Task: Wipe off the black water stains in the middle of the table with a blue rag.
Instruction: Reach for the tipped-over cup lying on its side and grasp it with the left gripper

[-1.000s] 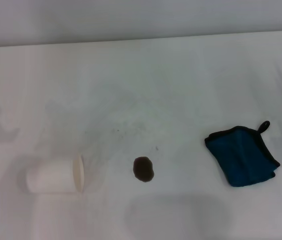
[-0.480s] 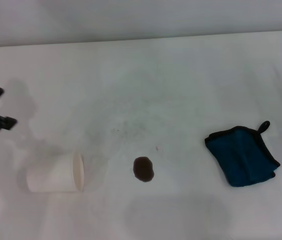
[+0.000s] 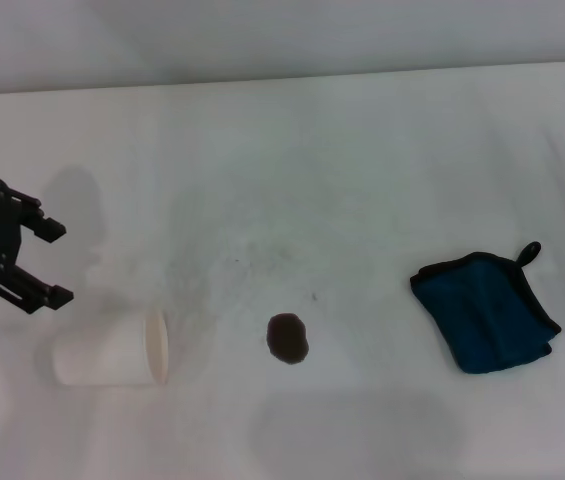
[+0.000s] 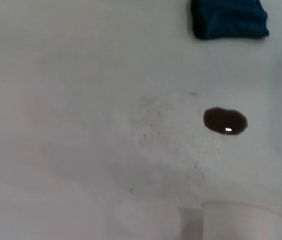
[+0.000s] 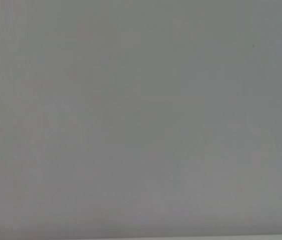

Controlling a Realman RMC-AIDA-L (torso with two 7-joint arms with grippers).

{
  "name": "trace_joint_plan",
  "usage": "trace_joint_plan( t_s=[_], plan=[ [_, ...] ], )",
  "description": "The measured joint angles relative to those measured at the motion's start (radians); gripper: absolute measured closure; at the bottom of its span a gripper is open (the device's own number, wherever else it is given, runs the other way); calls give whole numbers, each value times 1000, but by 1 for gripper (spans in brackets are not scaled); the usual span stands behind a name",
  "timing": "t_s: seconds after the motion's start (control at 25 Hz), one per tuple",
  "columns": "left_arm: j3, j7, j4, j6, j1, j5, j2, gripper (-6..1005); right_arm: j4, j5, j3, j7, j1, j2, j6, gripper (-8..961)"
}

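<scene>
The black water stain [image 3: 288, 338] is a small dark oval on the white table [image 3: 312, 180], near the front middle. The blue rag [image 3: 487, 312] lies folded at the right, its black loop pointing to the back. My left gripper [image 3: 55, 262] is open and empty at the far left, just behind a white cup, far from the stain and the rag. The left wrist view shows the stain [image 4: 225, 121], the rag [image 4: 229, 19] and the table [image 4: 81, 100]. The right gripper is out of view, and the right wrist view shows only a plain grey surface.
A white cup [image 3: 112, 350] lies on its side at the front left, its mouth facing the stain; its rim also shows in the left wrist view [image 4: 243, 220]. Faint grey specks dot the table behind the stain.
My left gripper has come into the head view from the left edge and moved right and nearer, close behind the cup. The stain, rag and cup have not moved.
</scene>
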Motion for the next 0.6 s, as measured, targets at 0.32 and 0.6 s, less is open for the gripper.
trace_joint_plan(
  t_s=[0.32, 0.6],
  plan=[
    [-1, 63, 65, -39, -17, 8, 1, 123, 0, 0, -1, 10, 0, 0, 24, 178],
    [-2, 61, 115, -40, -52, 55, -2, 123, -3, 0, -1, 33, 0, 0, 45, 179]
  ],
)
